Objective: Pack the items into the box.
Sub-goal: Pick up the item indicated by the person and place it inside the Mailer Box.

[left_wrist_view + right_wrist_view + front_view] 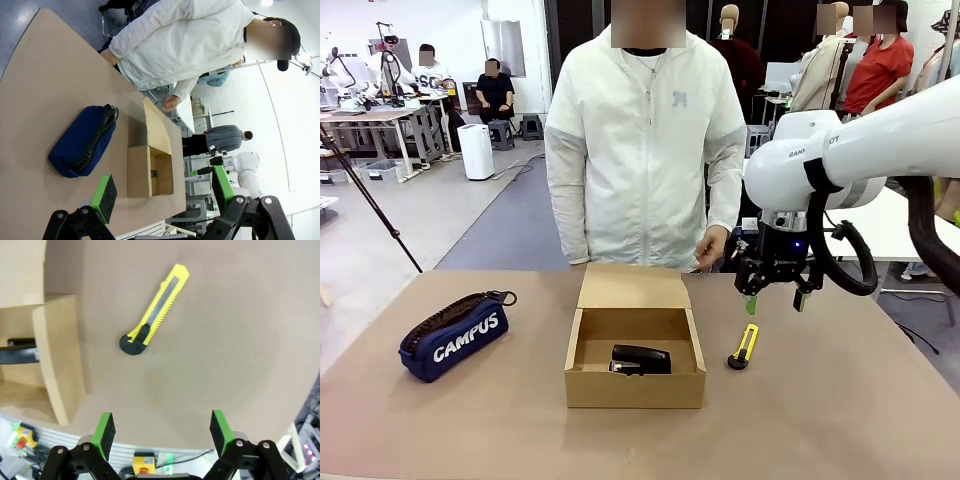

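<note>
The right hand [775,298] hangs over the yellow knife [745,346], spread wide and empty, likely so it can drop down and pick it up. The knife lies flat on the table [840,420] just beside the box [635,388]. The box is open, flap up at the back, with 1 black stapler [642,360] inside. The blue pouch [455,337] lies left of the box. The left hand [162,187] is spread and empty too
</note>
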`<state>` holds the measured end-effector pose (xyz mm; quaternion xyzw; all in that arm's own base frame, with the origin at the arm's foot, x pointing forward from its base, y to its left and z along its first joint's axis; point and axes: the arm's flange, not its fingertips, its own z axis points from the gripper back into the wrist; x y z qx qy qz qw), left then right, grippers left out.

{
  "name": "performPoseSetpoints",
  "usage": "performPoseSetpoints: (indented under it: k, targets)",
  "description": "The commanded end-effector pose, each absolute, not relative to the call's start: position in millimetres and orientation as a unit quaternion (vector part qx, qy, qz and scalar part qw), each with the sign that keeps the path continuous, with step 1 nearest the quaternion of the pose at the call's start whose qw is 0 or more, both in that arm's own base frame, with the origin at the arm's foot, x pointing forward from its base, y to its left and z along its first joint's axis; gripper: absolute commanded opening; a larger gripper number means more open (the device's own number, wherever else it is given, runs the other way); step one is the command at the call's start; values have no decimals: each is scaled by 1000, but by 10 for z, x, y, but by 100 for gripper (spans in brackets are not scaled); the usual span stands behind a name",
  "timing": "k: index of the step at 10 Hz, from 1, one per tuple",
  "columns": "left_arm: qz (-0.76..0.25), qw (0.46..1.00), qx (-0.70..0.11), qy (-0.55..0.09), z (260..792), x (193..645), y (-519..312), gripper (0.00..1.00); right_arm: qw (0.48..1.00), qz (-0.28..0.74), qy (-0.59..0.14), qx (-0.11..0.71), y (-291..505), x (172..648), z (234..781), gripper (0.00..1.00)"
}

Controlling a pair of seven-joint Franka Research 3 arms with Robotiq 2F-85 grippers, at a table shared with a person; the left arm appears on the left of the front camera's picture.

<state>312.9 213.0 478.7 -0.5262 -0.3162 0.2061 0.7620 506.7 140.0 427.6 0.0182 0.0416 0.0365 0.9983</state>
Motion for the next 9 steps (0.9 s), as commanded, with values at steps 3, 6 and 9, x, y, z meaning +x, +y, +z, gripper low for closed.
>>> performPoseSetpoints:
  k: [3,6,9]
  targets:
    - [203,756,-533,-322,4804,3127,2129,100,1000,24,15,-5,1578,5142,4023,100]
    - [203,756,-533,-322,4804,3127,2129,100,999,-34,15,-33,1718,5238,3541,100]
    - [203,756,-533,-322,4804,3127,2129,100,999,-33,12,-42,1747,5324,3148,100]
